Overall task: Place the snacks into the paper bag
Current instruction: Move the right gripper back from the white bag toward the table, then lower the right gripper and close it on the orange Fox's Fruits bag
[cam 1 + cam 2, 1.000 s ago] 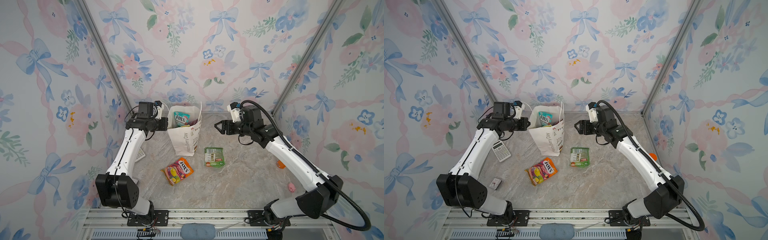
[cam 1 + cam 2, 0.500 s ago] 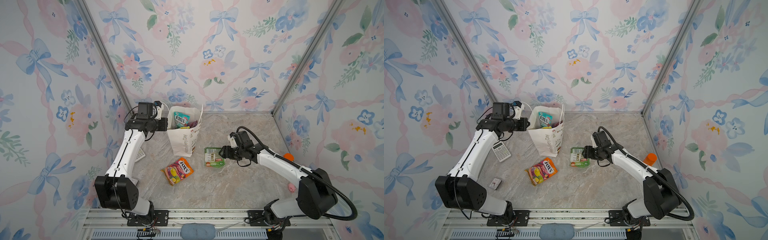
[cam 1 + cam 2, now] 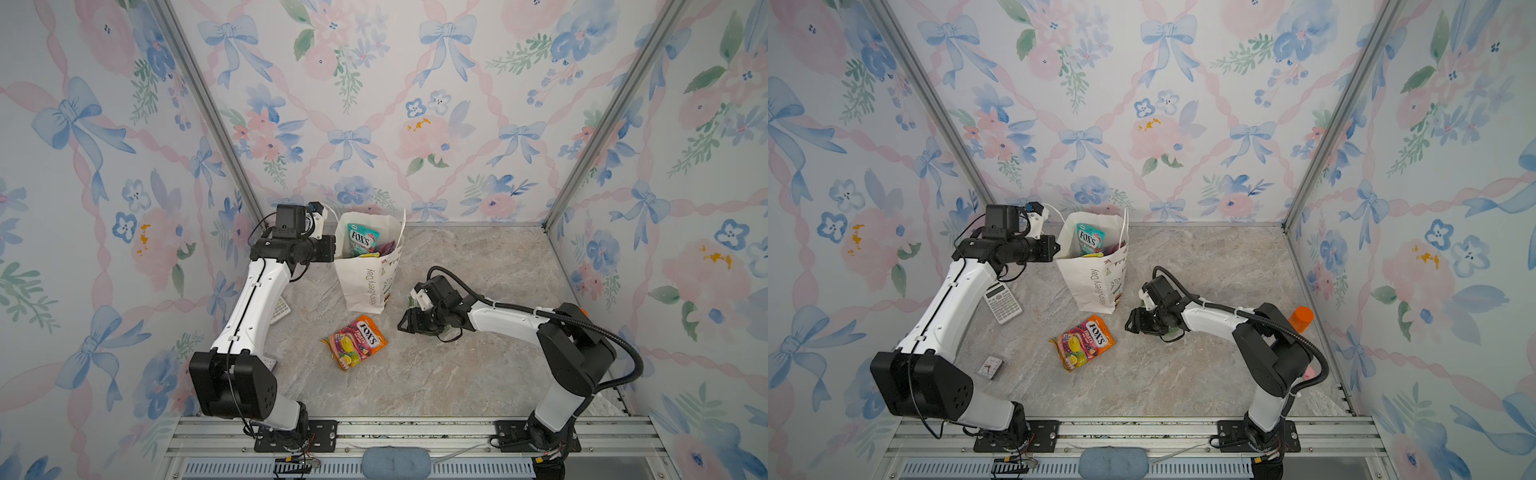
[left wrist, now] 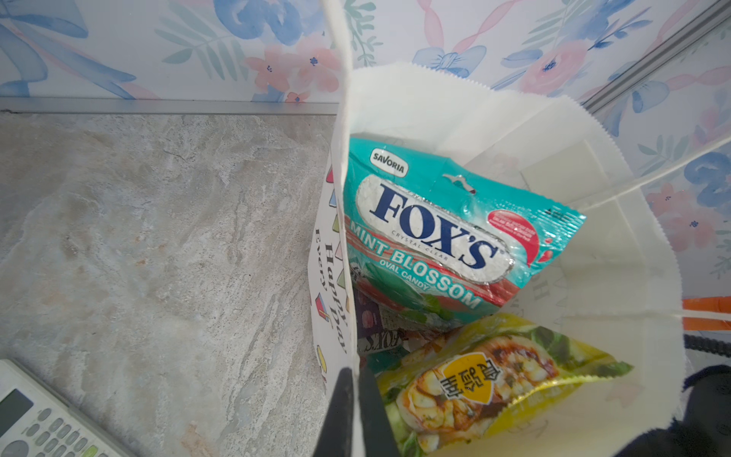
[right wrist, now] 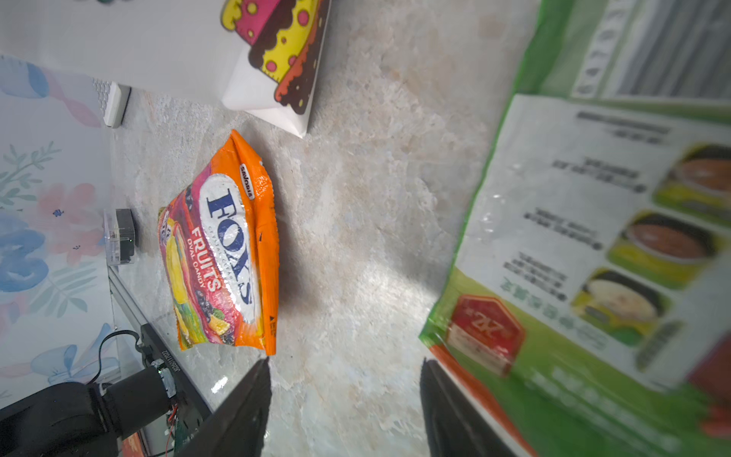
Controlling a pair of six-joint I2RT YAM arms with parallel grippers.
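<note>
- Pinches the near rim wall of the paper bag [image 4: 435, 103] in the left gripper [image 4: 353, 374], fingers pressed together on the paper, one inside the bag and one outside
- Holds that bag [image 3: 368, 286] upright with its mouth open in both top views
- Shows, inside the bag just past the inner left finger, a yellow packet [image 4: 494, 383] lying closest to the fingertip, a teal FOX'S packet [image 4: 435, 229] leaning on the far wall beyond it, and a purple packet [image 4: 370, 320] mostly hidden between and beneath them
- Spreads the right gripper [image 5: 344, 362] partway open low over the table [image 5: 356, 198], with only bare marble between its fingers and nothing gripped
- Has the green packet [image 5: 573, 257] hard against the outer side of one right finger, blurred and close to the lens, with contact impossible to confirm
- Leaves the orange FOX'S packet [image 5: 225, 253] flat on the table ahead of the other right fingertip, apart from it and outside the bag
</note>
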